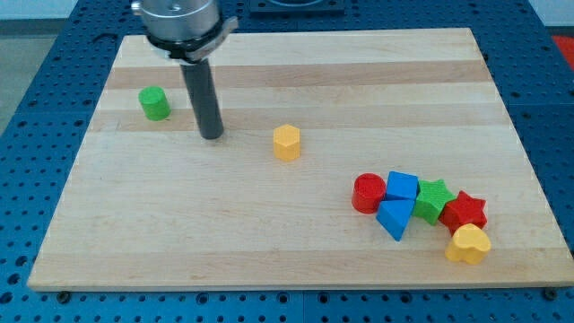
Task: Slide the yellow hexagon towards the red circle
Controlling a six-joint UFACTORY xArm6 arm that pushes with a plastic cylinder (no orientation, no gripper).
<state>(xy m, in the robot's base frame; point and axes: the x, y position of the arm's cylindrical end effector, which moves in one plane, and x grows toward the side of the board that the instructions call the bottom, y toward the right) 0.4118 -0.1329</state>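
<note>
The board (296, 242) is showing pale, smooth wood with a faint grain running in long strips, matt in finish. The surface beneath it (36, 108) is looking like blue perforated metal. The yellow hexagon (286, 143), red circle (368, 193) and green cylinder (154, 103) are appearing as smooth plastic, slightly glossy. The rod (204, 99) is looking dark and matt, below a shiny metal collar (179, 22).
</note>
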